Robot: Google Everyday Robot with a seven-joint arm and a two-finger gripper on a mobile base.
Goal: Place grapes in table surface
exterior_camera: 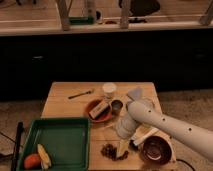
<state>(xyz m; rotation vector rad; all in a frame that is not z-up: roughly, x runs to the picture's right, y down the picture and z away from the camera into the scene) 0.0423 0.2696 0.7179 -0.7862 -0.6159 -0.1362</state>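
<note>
The grapes (113, 151), a small dark lumpy cluster, lie low on the light wooden table surface (65, 102) near its front edge, between the green tray and the dark bowl. My white arm reaches in from the lower right and bends down over the table. The gripper (122, 144) is just above and to the right of the grapes, close to or touching them. I cannot tell whether it holds them.
A green tray (60, 125) at front left holds an orange (31, 161) and a yellow piece (44, 156). A dark brown bowl (155, 149) stands at front right. A red bowl (97, 110), a small metal cup (116, 105), a white cup (109, 90) and a fork (81, 94) are behind.
</note>
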